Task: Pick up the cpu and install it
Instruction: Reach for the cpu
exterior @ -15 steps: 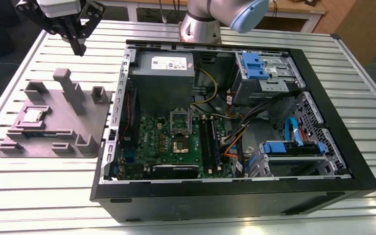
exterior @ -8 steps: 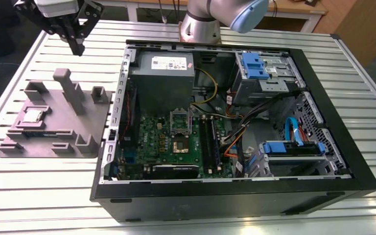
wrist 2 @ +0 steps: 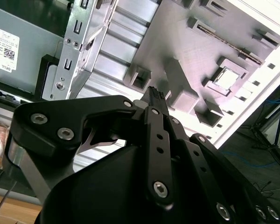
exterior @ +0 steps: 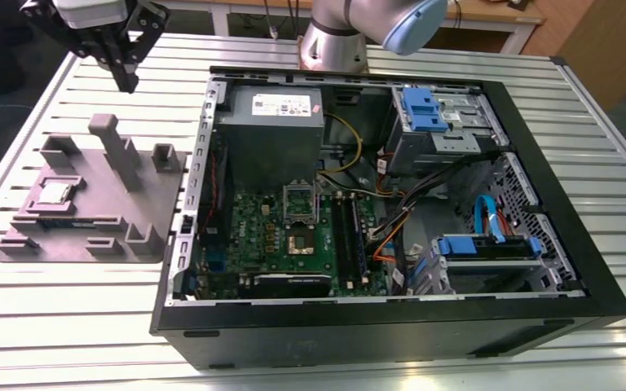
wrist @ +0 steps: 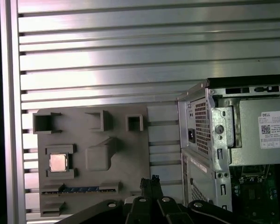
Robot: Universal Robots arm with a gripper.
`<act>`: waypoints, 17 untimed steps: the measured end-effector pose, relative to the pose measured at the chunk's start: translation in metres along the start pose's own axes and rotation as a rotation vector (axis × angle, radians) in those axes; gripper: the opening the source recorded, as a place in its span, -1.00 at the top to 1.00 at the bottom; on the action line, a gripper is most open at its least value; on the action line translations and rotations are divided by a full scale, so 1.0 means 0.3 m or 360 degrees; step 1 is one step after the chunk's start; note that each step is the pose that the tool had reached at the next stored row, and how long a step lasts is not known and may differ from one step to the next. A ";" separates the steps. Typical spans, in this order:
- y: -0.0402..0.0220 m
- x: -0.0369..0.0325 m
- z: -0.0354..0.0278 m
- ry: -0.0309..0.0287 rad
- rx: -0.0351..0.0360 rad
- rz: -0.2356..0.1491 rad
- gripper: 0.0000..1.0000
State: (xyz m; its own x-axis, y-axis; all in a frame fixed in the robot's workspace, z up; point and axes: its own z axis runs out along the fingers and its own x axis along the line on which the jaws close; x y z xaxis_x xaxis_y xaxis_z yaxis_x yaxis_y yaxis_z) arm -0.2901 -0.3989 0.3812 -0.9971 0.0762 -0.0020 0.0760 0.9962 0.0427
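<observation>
Cpu [exterior: 55, 193] well apart from pincer [exterior: 128, 81].

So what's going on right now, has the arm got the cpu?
Not yet. The gripper hangs in the air near the grey moulded tray, shut and holding nothing. The cpu lies in its recess in that tray, untouched. The open computer case sits at the exterior view's right of the tray, with the motherboard socket exposed inside it.
</observation>
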 end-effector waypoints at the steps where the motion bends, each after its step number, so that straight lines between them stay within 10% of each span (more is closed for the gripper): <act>1: 0.000 0.001 0.000 0.00000 0.0000 0.0000 0.80; 17: -0.003 0.044 0.001 0.00008 0.0000 0.0000 0.80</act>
State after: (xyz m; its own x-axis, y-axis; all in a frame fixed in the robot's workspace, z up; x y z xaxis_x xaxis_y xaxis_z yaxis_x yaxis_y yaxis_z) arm -0.3032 -0.3989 0.3808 -0.9971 0.0763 -0.0015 0.0761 0.9962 0.0426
